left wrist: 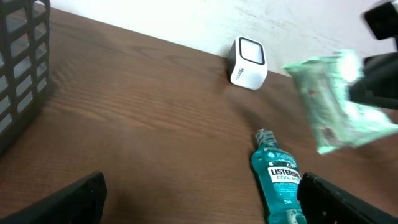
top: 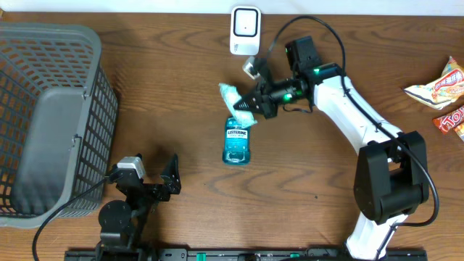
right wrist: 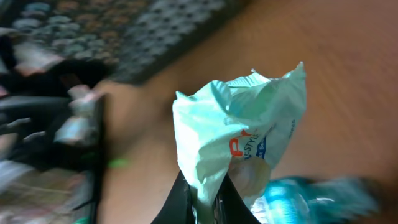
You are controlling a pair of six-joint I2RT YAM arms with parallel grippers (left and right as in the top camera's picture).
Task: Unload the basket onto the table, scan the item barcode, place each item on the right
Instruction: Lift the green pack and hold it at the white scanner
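Observation:
My right gripper (top: 250, 104) is shut on the edge of a pale green plastic packet (top: 233, 101), holding it above the table just over a teal Listerine bottle (top: 237, 141) that lies flat. In the right wrist view the packet (right wrist: 249, 130) rises crumpled from between the closed fingers, with red and blue print showing; no barcode is visible. A white scanner (top: 245, 29) stands at the table's far edge, behind the packet. My left gripper (top: 151, 174) rests low near the front edge, open and empty, with the bottle (left wrist: 280, 183) beside its right finger (left wrist: 348, 202).
A grey mesh basket (top: 43, 123) fills the left side of the table. Snack packets (top: 438, 85) lie at the far right edge. The right arm's base (top: 388, 181) stands at the front right.

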